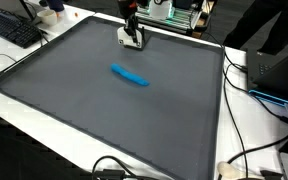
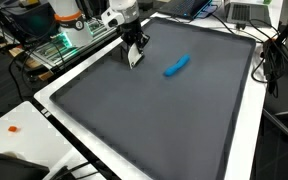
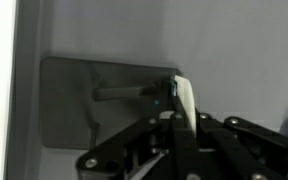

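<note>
Evidently the fingers (image 3: 224, 135) are clamping a thin white piece (image 3: 185, 100) by its edge, likely so it hangs upright. The gripper (image 2: 134, 57) is hovering at the grey mat's (image 2: 134, 120) edge nearest the arm's base, with a blue oblong (image 2: 176, 66) lying mid-mat.

Wide grey mat (image 1: 74, 115) passable, blue object (image 1: 130, 76) mid-mat, cables (image 1: 109, 163) alongside

No text, label, brand or number is showing legibly in any view, except a small '2' on the orange-banded white unit. The keyboard (image 1: 14, 30) at the far left is probably carrying key legends, but they are blurring away.
</note>
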Tool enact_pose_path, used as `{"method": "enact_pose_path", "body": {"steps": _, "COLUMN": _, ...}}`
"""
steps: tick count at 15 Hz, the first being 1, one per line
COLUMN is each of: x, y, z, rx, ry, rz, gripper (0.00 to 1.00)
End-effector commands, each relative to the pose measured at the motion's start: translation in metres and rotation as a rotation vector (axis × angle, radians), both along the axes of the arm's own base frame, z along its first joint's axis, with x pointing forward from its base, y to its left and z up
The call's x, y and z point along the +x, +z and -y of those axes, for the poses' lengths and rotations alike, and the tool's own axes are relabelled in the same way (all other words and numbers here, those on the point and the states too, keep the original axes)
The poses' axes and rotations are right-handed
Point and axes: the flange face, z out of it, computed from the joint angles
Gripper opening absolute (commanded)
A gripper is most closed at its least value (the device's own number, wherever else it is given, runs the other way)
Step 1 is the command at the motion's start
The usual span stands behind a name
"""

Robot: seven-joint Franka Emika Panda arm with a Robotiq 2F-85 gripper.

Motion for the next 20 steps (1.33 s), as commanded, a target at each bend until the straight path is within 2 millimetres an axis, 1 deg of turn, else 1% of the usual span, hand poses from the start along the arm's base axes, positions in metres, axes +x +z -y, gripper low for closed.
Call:
{"method": "enact_pose_path", "body": {"steps": 1, "x": 0.007, "y": 0.022, "z": -0.002, "rx": 0.000, "ry": -0.004, "rz": 0.031, "gripper": 0.01}}
{"method": "enact_pose_path", "body": {"steps": 3, "x": 0.019, "y": 0.040, "z": -0.006, "rx": -0.005, "ry": 0.026, "rz": 0.074, "gripper": 0.01}}
{"method": "enact_pose_path", "body": {"steps": 5, "x": 0.037, "y": 0.061, "z": -0.017, "rx": -0.023, "ry": 0.114, "rz": 0.095, "gripper": 0.01}}
{"method": "enact_pose_path", "body": {"steps": 8, "x": 0.070, "y": 0.085, "z": -0.048, "rx": -0.041, "ry": 0.306, "rz": 0.075, "gripper": 0.01}}
{"method": "enact_pose_path", "body": {"steps": 11, "x": 0.100, "y": 0.096, "z": -0.088, "rx": -0.039, "ry": 0.464, "rz": 0.047, "gripper": 0.01}}
{"method": "enact_pose_path", "body": {"steps": 13, "x": 0.117, "y": 0.099, "z": -0.111, "rx": -0.038, "ry": 0.568, "rz": 0.037, "gripper": 0.01}}
{"method": "enact_pose_path", "body": {"steps": 15, "x": 0.131, "y": 0.094, "z": -0.128, "rx": -0.040, "ry": 0.674, "rz": 0.028, "gripper": 0.01}}
{"method": "enact_pose_path", "body": {"steps": 17, "x": 0.144, "y": 0.086, "z": -0.138, "rx": -0.045, "ry": 0.778, "rz": 0.016, "gripper": 0.01}}
{"method": "enact_pose_path", "body": {"steps": 20, "x": 0.162, "y": 0.070, "z": -0.146, "rx": -0.068, "ry": 0.933, "rz": -0.007, "gripper": 0.01}}
